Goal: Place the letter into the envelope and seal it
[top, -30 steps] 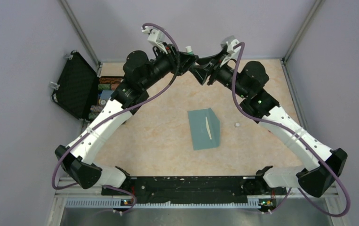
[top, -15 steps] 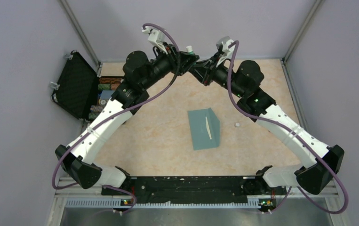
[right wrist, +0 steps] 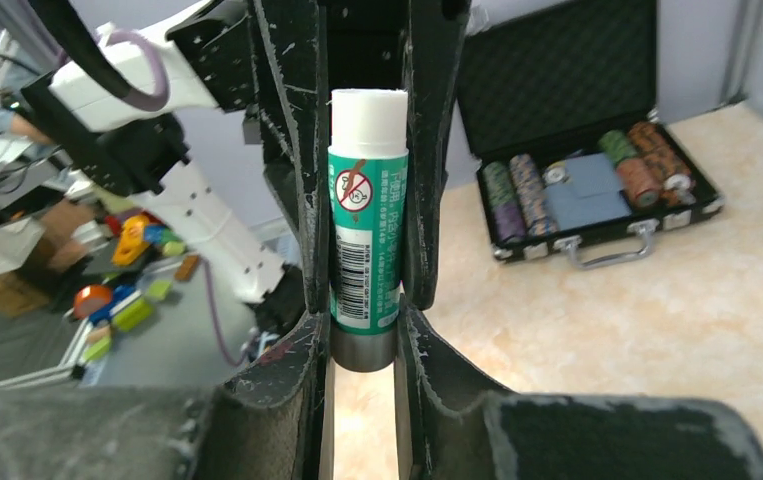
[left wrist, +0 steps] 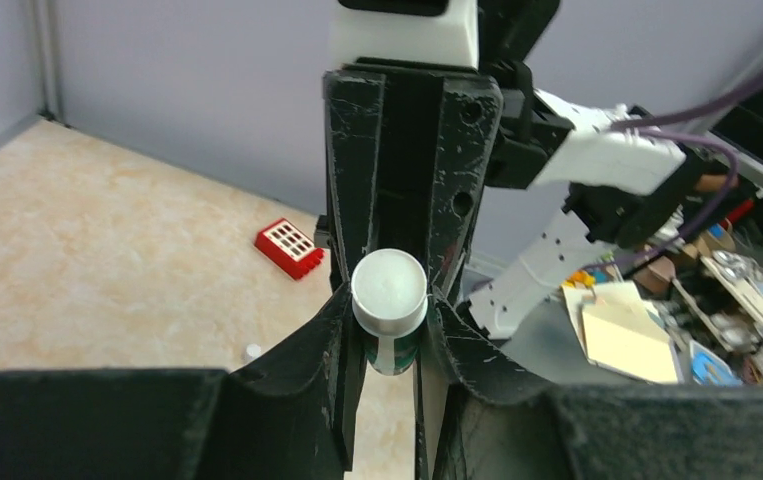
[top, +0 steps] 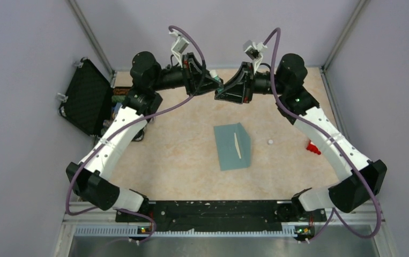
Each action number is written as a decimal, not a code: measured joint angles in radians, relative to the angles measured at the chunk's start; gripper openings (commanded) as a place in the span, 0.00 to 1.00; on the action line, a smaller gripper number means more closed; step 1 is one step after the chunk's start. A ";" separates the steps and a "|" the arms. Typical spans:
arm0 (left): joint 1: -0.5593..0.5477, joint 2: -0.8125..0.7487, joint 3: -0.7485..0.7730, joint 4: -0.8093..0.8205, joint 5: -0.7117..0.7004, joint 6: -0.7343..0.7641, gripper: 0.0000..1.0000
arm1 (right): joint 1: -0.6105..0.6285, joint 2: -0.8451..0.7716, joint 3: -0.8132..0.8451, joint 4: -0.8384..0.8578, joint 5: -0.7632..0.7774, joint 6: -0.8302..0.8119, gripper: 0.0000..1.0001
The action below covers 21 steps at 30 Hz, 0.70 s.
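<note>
Your left gripper [left wrist: 389, 335] and right gripper [right wrist: 362, 345] meet, raised over the far part of the beige table [top: 175, 155]. Both pinch one green glue stick [right wrist: 367, 235], the right at its grey base.

The envelope [top: 232, 146] lies flat mid-table, well apart from both grippers. To its right lie a small white cap [top: 269, 142] and a red block [top: 313, 148]. An open black case [top: 87, 96] of chips sits by the left lilac wall.
</note>
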State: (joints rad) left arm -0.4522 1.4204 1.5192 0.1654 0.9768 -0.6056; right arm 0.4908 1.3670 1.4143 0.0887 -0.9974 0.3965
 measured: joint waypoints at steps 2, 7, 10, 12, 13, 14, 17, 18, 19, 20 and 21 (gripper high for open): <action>0.002 0.000 -0.013 0.005 0.038 0.001 0.00 | -0.003 0.003 -0.003 -0.006 -0.047 0.019 0.27; 0.002 -0.012 -0.048 0.000 -0.008 0.050 0.00 | -0.005 -0.010 -0.014 -0.056 -0.019 -0.032 0.50; 0.006 -0.014 -0.058 -0.019 -0.053 0.072 0.00 | -0.005 -0.056 -0.051 -0.113 0.070 -0.122 0.54; 0.014 -0.014 -0.060 -0.027 -0.080 0.084 0.00 | -0.003 -0.113 -0.108 -0.142 0.162 -0.189 0.55; 0.017 -0.014 -0.061 -0.031 -0.090 0.086 0.00 | 0.005 -0.142 -0.138 -0.150 0.219 -0.220 0.54; 0.019 -0.014 -0.062 -0.033 -0.101 0.089 0.00 | 0.018 -0.176 -0.168 -0.163 0.301 -0.259 0.53; 0.021 -0.014 -0.064 -0.050 -0.127 0.092 0.00 | 0.086 -0.236 -0.217 -0.163 0.517 -0.357 0.52; 0.021 -0.014 -0.064 -0.056 -0.132 0.092 0.00 | 0.107 -0.242 -0.220 -0.163 0.564 -0.377 0.52; 0.021 -0.014 -0.064 -0.062 -0.133 0.093 0.00 | 0.128 -0.246 -0.221 -0.159 0.611 -0.395 0.52; 0.021 -0.014 -0.064 -0.068 -0.134 0.096 0.00 | 0.143 -0.246 -0.221 -0.156 0.650 -0.406 0.52; 0.021 -0.013 -0.064 -0.074 -0.134 0.099 0.00 | 0.151 -0.245 -0.221 -0.156 0.676 -0.415 0.53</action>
State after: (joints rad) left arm -0.4316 1.4071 1.4551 0.0917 0.8429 -0.5064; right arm 0.6418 1.1225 1.1934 -0.0673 -0.3218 -0.0185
